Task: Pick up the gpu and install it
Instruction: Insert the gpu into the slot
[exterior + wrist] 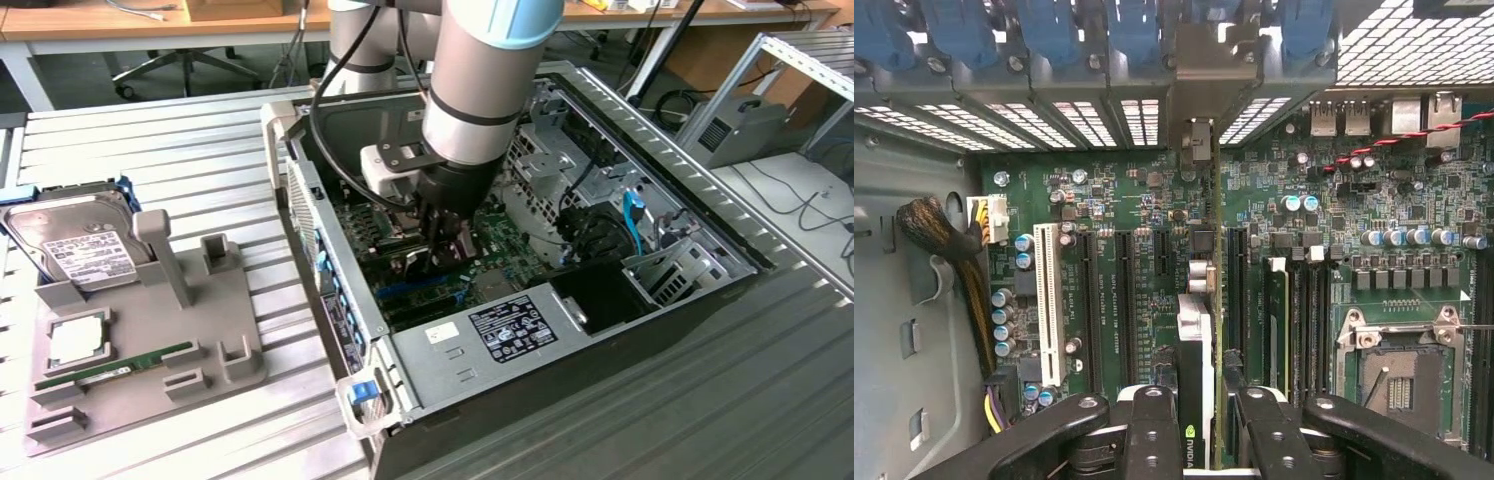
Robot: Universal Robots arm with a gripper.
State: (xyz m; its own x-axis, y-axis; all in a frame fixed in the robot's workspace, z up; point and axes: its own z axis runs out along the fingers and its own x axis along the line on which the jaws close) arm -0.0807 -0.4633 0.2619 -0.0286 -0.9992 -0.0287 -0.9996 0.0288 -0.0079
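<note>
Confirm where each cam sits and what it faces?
Exterior view: above, outside the open PC case, looking down into it; arm and end effector show.
Wrist view: on the wrist, facing the motherboard; end effector fingers grip the gpu.
Shared: end effector, gpu, motherboard.

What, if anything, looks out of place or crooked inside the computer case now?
Nothing stands out. The tool holds the gpu upright, parallel to the motherboard slots, inside the computer case. Outside, the hard drive and RAM stick sit in the grey holder.
</note>
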